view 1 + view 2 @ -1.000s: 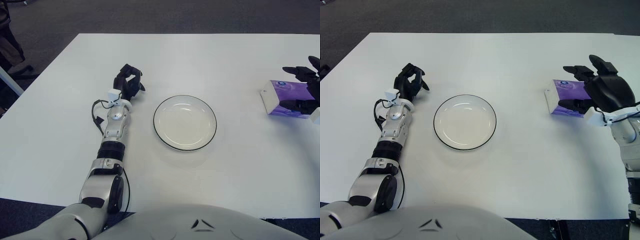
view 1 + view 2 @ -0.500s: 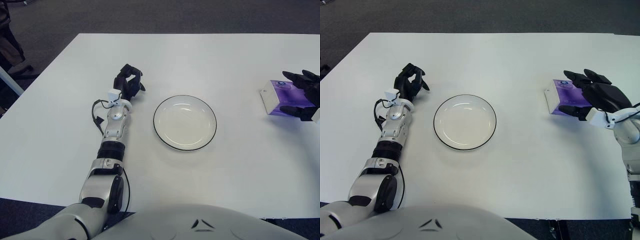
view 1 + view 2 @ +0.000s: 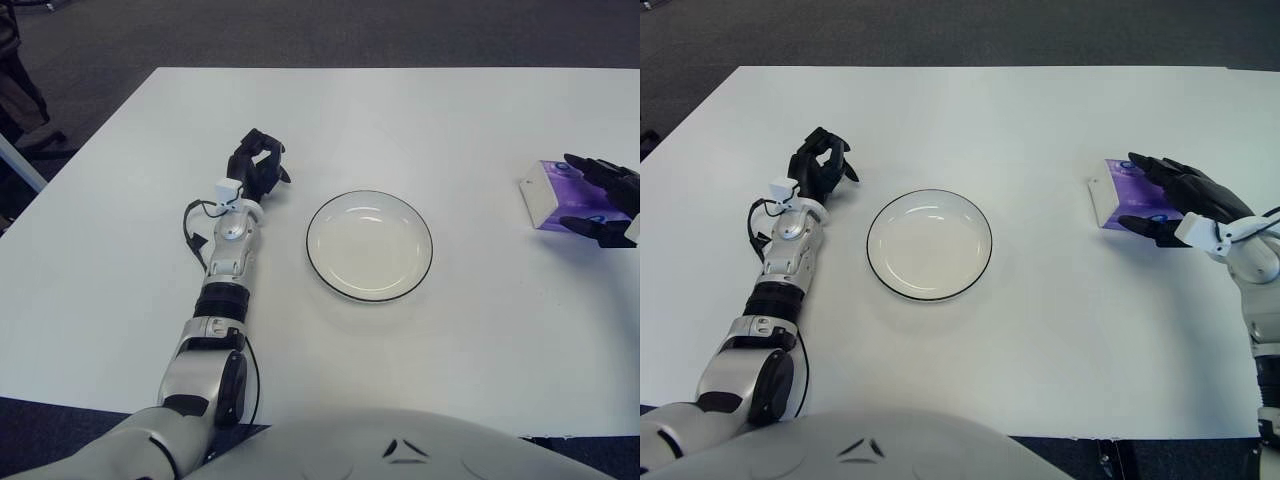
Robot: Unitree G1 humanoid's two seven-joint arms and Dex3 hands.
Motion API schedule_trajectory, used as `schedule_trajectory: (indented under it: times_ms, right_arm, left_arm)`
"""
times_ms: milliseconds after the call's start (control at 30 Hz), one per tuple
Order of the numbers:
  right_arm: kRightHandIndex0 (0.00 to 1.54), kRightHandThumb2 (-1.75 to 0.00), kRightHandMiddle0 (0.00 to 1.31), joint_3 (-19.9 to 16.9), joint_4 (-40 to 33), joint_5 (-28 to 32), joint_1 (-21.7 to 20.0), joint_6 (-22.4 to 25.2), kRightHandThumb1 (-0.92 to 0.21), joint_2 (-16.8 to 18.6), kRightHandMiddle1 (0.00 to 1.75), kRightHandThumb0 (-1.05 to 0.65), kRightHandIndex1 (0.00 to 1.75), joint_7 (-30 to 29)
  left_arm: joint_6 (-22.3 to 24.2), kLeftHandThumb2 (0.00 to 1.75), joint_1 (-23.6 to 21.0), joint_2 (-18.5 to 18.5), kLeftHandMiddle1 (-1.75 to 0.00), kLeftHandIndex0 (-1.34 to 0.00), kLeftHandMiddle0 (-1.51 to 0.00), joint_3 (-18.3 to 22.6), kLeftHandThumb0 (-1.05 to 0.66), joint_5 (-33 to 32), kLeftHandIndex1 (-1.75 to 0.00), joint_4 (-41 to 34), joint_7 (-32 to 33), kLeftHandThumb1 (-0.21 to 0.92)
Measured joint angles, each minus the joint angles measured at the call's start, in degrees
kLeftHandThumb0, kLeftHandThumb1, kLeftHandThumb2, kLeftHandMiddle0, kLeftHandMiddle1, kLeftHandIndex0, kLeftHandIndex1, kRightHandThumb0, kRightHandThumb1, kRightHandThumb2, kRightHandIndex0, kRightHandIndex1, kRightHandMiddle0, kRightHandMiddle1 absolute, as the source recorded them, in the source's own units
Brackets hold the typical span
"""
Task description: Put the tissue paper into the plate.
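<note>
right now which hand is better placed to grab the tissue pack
Right. The right hand is already over the purple tissue pack, fingers spread around it. The left hand shows curled, left of the plate, far from the pack.

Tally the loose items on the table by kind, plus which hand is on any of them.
Plate: 1, white with a dark rim, nothing in it.
Tissue pack: 1, purple, with the right hand spread over it.
Total: 2.
The left hand shows left of the plate, fingers curled, holding nothing.

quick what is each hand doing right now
Left hand: curled shut, holding nothing.
Right hand: fingers spread open over the purple tissue packet, not gripping it.
</note>
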Motion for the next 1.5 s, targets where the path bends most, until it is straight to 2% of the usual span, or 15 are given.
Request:
schedule_trajectory:
  times_ms: [300, 633, 800, 967, 1100, 1200, 1267, 1333, 1367, 1467, 1500]
  right_arm:
    - [0.00, -0.53, 0.00, 4.42, 5.72, -1.26, -5.43, 1.40, -0.92, -0.01, 0.00, -1.05, 0.00, -1.57]
    - [0.00, -0.49, 0.00, 8.64, 15.17, -2.69, -11.14, -1.83, -0.92, 0.01, 0.00, -1.05, 0.00, -6.36]
    - [0.00, -0.48, 0.00, 10.99, 20.27, -4.33, -14.05, -3.65, -0.92, 0.55, 0.00, -1.05, 0.00, -10.83]
    - [0.00, -0.46, 0.00, 13.91, 26.15, -7.05, -16.87, -5.96, -0.92, 1.48, 0.00, -1.04, 0.00, -17.70]
    - [0.02, -0.31, 0.08, 16.41, 30.08, -10.05, -18.32, -8.39, -0.92, 1.57, 0.03, -0.88, 0.01, -24.03]
    - [0.20, -0.19, 0.30, 18.78, 32.67, -13.55, -18.93, -9.85, -0.92, 1.58, 0.10, -0.64, 0.02, -30.85]
    - [0.42, -0.11, 0.50, 20.06, 34.13, -15.58, -19.19, -10.35, -0.92, 1.72, 0.15, -0.43, 0.05, -35.30]
    - [0.54, -0.07, 0.59, 21.10, 35.60, -16.91, -19.44, -10.72, -0.92, 2.04, 0.19, -0.32, 0.07, -39.49]
    - [0.50, -0.12, 0.58, 21.38, 36.15, -17.26, -19.58, -10.89, -0.92, 2.16, 0.58, -0.21, 0.54, -40.83]
    - [0.40, -0.21, 0.56, 22.29, 38.25, -17.65, -20.44, -11.75, -0.92, 2.49, 1.05, -0.07, 1.19, -44.74]
    - [0.38, -0.22, 0.56, 22.47, 38.92, -17.66, -20.71, -12.06, -0.92, 2.54, 1.09, -0.05, 1.26, -45.58]
  left_arm:
    - [-0.01, 0.40, 0.01, 0.00, -1.75, -0.62, -0.94, 0.17, -0.28, -0.14, -1.75, 0.06, -0.12, 0.92]
    - [-0.65, 0.40, 0.03, -0.08, -1.75, -0.63, -0.94, 0.54, -0.28, -0.26, -1.75, 0.29, -0.37, 0.92]
    - [-0.97, 0.39, 0.03, -0.07, -1.75, -0.64, -0.94, 0.64, -0.28, -0.26, -1.75, 0.49, -0.55, 0.92]
    - [-1.17, 0.38, 0.03, -0.08, -1.75, -0.65, -0.94, 0.71, -0.28, -0.25, -1.75, 0.58, -0.56, 0.92]
    - [-1.20, 0.38, 0.01, -0.10, -1.75, -0.65, -0.94, 0.73, -0.28, -0.24, -1.75, 0.59, -0.55, 0.92]
    - [-1.33, 0.38, 0.01, -0.10, -1.75, -0.65, -0.94, 0.73, -0.28, -0.23, -1.75, 0.62, -0.55, 0.92]
    - [-1.57, 0.38, -0.01, -0.11, -1.75, -0.65, -0.94, 0.73, -0.28, -0.22, -1.75, 0.67, -0.54, 0.92]
    - [-1.80, 0.37, -0.05, -0.11, -1.75, -0.66, -0.94, 0.73, -0.28, -0.21, -1.75, 0.74, -0.54, 0.92]
    - [-1.86, 0.37, -0.07, -0.12, -1.75, -0.66, -0.94, 0.73, -0.28, -0.21, -1.75, 0.79, -0.54, 0.92]
    - [-2.01, 0.37, -0.16, -0.12, -1.75, -0.66, -0.94, 0.73, -0.28, -0.21, -1.75, 0.99, -0.54, 0.92]
    - [-2.06, 0.37, -0.19, -0.13, -1.75, -0.66, -0.94, 0.73, -0.28, -0.20, -1.75, 1.03, -0.54, 0.92]
